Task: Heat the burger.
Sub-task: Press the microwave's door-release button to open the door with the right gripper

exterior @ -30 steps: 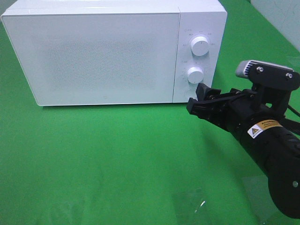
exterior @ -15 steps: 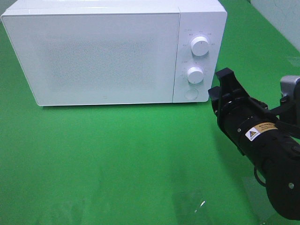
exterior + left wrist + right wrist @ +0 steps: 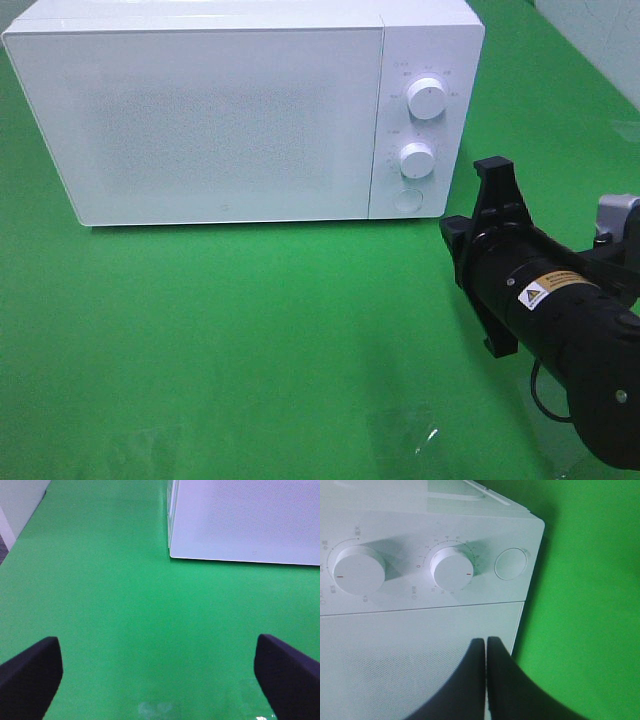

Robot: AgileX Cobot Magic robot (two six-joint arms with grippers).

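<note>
Left gripper (image 3: 157,677) is hovering above the green cover (image 3: 250,330), out in front of the microwave (image 3: 240,110). Its two black fingers (image 3: 30,677) are standing spread wide with nothing between them, and only a lower front corner of the microwave is showing beyond them in the left wrist view. The microwave is sitting at the far side of the cover, and its white door (image 3: 200,120) is standing closed. The burger is not showing in any view, and whether it is lying behind that door cannot be told. On the microwave's control panel, right of the door, the upper dial (image 3: 427,99) is sitting above the lower dial (image 3: 417,159), and a round button (image 3: 406,200) is sitting below both. In the right wrist view each dial is carrying a small red mark. A faint glossy patch (image 3: 420,440) is lying on the cover well in front of the control panel; what it is cannot be told. Right gripper (image 3: 493,170) is hanging just off the microwave's right front corner, level with the lower dial and the button. It appears to be standing apart from the casing. Its fingers (image 3: 470,680) are pressed together edge to edge, pinching nothing. The right arm (image 3: 570,330) is reaching in from the side away from the microwave, low over the cover, and is bearing a yellow warning label (image 3: 545,293) on its black sleeve.
</note>
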